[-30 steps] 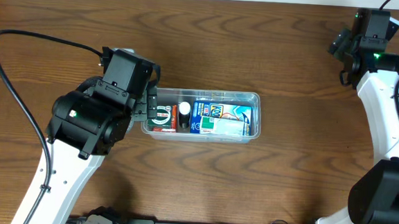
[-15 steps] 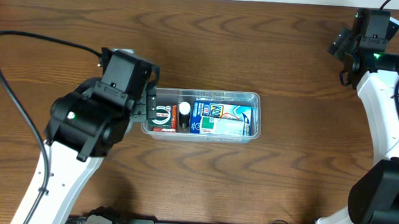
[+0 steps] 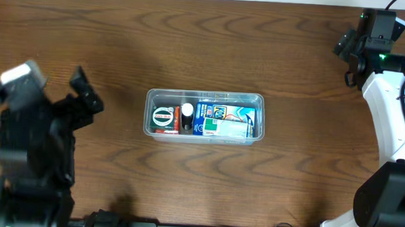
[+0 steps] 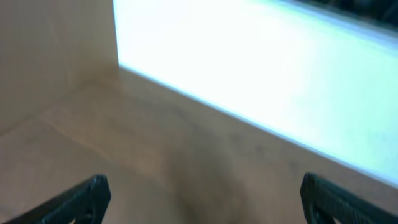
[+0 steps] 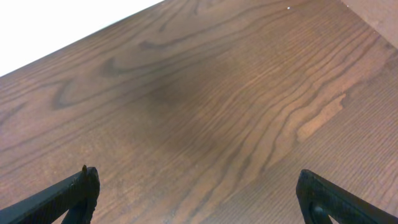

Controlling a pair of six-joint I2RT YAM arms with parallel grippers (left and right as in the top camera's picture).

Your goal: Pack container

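Since the container (image 3: 206, 93) mid-desk (image 3: 207, 36) looks full w/ packets (image 3: 223, 120), both arms sit well apart from it: left hand (image 4: 202, 196) spread, empty, near-left; right hand (image 5: 199, 193) spread, empty, far-right. Prob. nothing left to load, so packing's approx. done.

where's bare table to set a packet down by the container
Bare table lies between the container and the right arm, behind the container, and in front of it. Crowded: inside it.
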